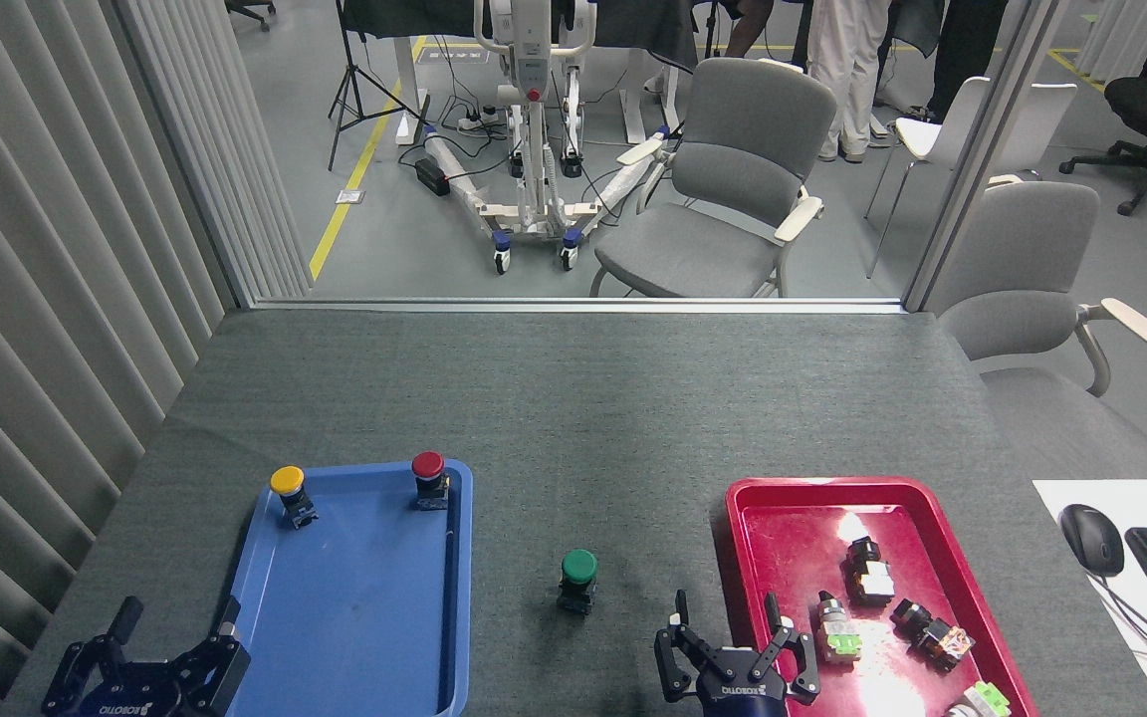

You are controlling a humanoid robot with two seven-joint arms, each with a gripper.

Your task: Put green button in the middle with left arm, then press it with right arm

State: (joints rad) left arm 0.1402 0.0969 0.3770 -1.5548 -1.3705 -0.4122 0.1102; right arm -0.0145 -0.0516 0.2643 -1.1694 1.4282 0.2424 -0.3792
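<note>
Head view shows you the green button (578, 579) upright on the worktop (573, 398), ahead-left of your right tool (737, 642) (fingers wide, empty). Your left tool (170, 622), also wide, sits well left, beside the blue tray (359, 637).

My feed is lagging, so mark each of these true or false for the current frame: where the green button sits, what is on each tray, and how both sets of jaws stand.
1. The green button stands on the bare table between the two trays. True.
2. The right gripper is pressing the green button. False: it is apart from it, jaws spread and empty, at the red tray's near corner.
3. The blue tray holds a yellow button and a red button. True.
4. The left gripper holds a button. False: its jaws are open and empty.
</note>
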